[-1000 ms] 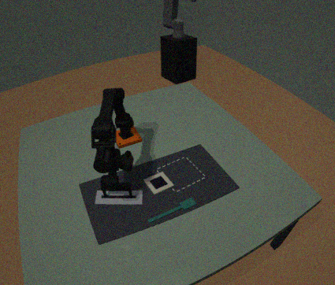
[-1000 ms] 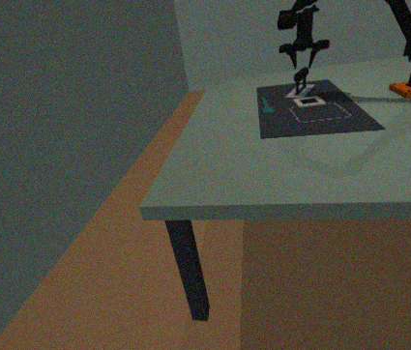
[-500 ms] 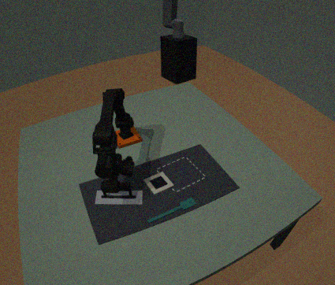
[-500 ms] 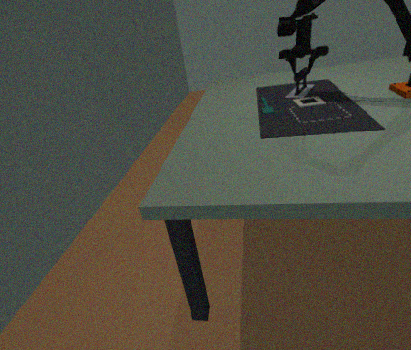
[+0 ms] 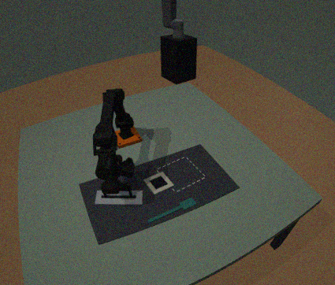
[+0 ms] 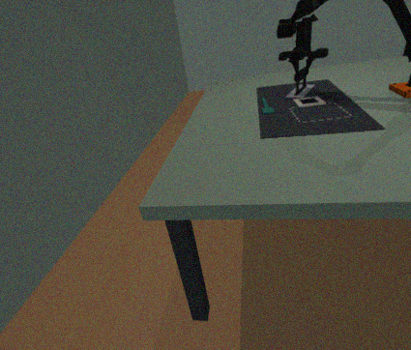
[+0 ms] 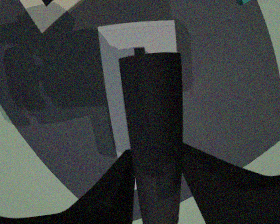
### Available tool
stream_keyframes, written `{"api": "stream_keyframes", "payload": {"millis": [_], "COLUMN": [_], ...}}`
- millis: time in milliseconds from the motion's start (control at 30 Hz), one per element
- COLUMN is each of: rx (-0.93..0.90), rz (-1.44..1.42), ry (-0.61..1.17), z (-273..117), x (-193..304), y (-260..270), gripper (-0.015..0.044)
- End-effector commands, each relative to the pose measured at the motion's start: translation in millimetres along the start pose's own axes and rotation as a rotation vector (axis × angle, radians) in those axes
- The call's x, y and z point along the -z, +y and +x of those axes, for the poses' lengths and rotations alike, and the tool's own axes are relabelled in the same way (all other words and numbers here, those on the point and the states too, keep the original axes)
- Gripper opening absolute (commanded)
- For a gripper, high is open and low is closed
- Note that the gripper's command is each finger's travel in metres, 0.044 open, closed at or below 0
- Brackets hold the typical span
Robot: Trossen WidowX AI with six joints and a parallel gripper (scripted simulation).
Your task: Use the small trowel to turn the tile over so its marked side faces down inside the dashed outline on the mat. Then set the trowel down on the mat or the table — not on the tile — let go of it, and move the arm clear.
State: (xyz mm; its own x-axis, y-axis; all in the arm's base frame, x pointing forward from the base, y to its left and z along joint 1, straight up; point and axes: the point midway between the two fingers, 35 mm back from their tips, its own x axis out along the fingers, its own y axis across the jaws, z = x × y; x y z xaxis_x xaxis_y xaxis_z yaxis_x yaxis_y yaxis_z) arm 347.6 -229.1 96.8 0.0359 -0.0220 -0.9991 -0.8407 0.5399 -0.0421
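The trowel [image 5: 99, 198] [image 6: 293, 94] [image 7: 141, 32] is a pale rectangular plate with a black bar handle, at the left end of the dark mat [image 5: 107, 224] [image 6: 274, 131] [image 7: 231, 100]. My gripper [image 5: 113, 191] [image 6: 301, 91] [image 7: 155, 152] points down over it, its fingers shut on the handle from both sides. The fingertips partly hide the handle. The tile [image 5: 150, 186] [image 6: 301, 102] [image 7: 33, 7], cream with a black square on top, lies marked side up. It sits at the left edge of the dashed outline [image 5: 186, 157] [image 6: 304, 121], mostly outside it.
A teal spatula-like tool [image 5: 188, 203] [image 6: 267, 108] [image 7: 245, 1] lies along the mat's long edge, beyond the tile. The arm's orange base [image 5: 135, 138] [image 6: 402, 92] stands on the table behind the mat. A black box [image 5: 179, 59] is at the back in the top view.
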Motion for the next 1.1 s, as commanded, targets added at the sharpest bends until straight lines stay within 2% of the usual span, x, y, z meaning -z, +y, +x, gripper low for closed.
{"api": "stream_keyframes", "payload": {"millis": [0,500,1067], "rx": [0.000,0.000,0.000], "rz": [0.006,-0.012,-0.487], "ry": [-0.001,-0.001,-0.001], "z": [0.4,0.4,0.4], "x": [-0.1,-0.1,-0.2], "y": [0.0,0.0,-0.1], "gripper": [0.0130,0.0130,0.0130]}}
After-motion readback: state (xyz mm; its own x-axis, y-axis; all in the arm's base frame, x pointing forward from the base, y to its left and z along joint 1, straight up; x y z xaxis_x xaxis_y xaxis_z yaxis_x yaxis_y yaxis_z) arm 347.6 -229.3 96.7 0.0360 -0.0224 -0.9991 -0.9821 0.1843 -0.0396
